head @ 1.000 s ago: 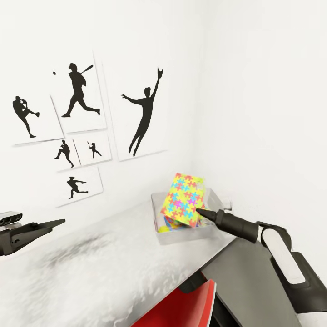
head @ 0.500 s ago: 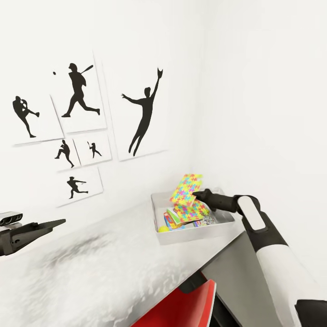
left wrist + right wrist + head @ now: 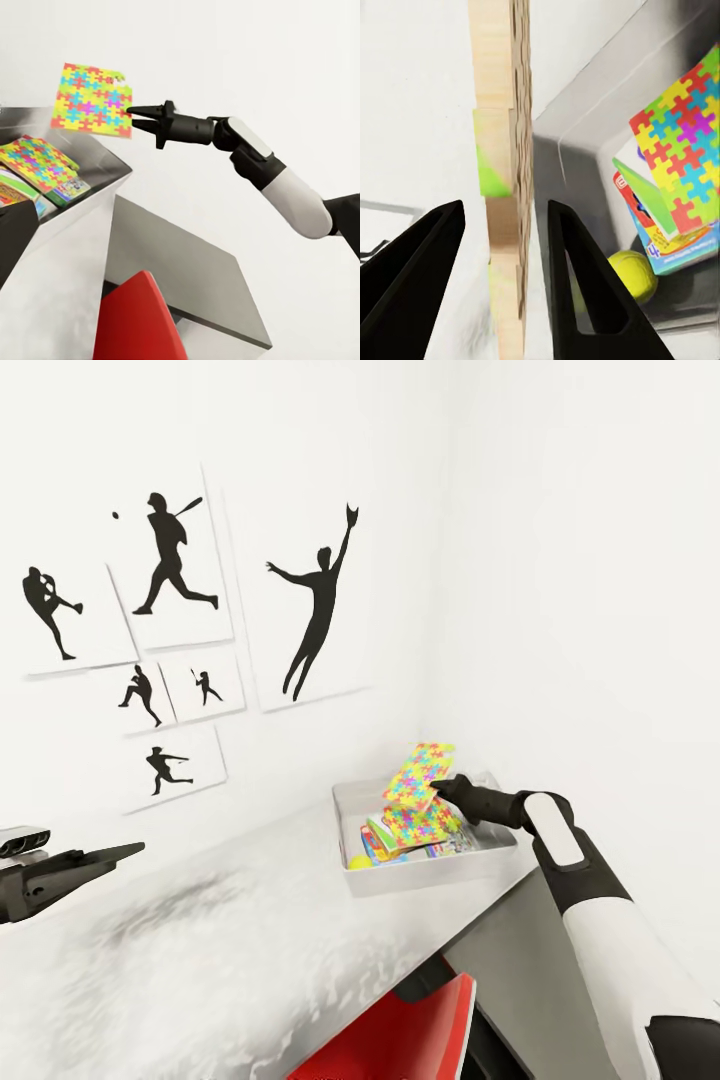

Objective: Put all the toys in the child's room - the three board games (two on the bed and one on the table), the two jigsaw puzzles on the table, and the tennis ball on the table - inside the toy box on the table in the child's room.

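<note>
1. The right gripper (image 3: 436, 786) hangs over the toy box (image 3: 440, 876), at about 3 o'clock in the head view, above the box's far half.
2. Between its fingers (image 3: 577, 300) stands a jigsaw puzzle (image 3: 420, 772), seen edge-on in the right wrist view (image 3: 506, 172); the jaws are set apart with the sheet in the gap, and whether the pads touch it I cannot tell.
3. In the left wrist view the fingertips meet the sheet's edge (image 3: 91, 100), which is held upright above the box, clear of what lies in it.
4. A second jigsaw puzzle (image 3: 418, 824) lies tilted inside the box, on top of flat lettered board games (image 3: 385, 845).
5. The tennis ball (image 3: 358, 863) sits in the box's near corner, at 7 o'clock from the lying puzzle.
6. The box rests on the worktop (image 3: 230, 940), at the corner where the light top meets the darker one, close to the wall.
7. The left gripper (image 3: 95, 857) is at 9 o'clock in the head view, well apart from the box; its jaws are wide open, holding nothing.
8. A red chair (image 3: 400, 1040) shows at 6 o'clock, under the worktop's edge.
9. Black silhouette posters (image 3: 315, 600) of ball players hang on the wall at 11 o'clock.
</note>
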### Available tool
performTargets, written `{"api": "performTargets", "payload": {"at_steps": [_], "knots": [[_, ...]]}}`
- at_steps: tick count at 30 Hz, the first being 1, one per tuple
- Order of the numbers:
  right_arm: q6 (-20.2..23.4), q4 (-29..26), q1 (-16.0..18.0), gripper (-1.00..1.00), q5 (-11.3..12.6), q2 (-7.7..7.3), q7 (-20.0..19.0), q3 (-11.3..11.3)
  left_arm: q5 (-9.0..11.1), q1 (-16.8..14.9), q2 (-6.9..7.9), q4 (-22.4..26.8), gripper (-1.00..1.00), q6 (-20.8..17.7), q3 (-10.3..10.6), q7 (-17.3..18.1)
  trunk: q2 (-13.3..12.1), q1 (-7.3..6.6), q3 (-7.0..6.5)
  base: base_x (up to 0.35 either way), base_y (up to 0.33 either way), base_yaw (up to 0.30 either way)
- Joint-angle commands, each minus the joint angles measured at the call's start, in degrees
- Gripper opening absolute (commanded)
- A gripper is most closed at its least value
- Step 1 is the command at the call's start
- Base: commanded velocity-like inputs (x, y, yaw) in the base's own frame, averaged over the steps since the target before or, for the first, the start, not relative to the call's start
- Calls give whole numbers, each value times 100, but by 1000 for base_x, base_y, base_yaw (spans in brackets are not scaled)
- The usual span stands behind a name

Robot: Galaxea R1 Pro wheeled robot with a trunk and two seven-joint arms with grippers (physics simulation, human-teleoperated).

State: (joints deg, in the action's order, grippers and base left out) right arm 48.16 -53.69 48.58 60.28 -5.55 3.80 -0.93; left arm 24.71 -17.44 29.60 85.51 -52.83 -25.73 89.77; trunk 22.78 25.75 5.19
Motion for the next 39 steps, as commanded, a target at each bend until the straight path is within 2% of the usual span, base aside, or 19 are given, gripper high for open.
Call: {"api": "performTargets", "payload": {"at_steps": [1,9,26,30,34,39], "knots": [[-73,21,4,-100,63,1,37,-25,-3,-5,2,1,100,-61,-1,23,14,3,23,0,0,0],[-514,702,2,-100,75,1,13,-218,-9,-5,9,1,100,-61,-2,23,14,3,97,0,0,0],[-596,781,8,-100,120,1,-11,-256,-10,-5,10,0,100,-54,-2,23,14,3,255,0,0,0],[-596,781,11,-100,388,1,-11,-255,-10,-5,9,0,100,-52,-2,23,14,3,292,0,0,0],[-597,781,19,-100,786,1,0,-251,-10,-5,5,-2,100,-52,-2,23,14,3,329,0,0,0],[-598,781,27,-100,891,2,5,-250,-10,-5,2,-1,100,-52,-2,23,14,3,376,0,0,0]]}}
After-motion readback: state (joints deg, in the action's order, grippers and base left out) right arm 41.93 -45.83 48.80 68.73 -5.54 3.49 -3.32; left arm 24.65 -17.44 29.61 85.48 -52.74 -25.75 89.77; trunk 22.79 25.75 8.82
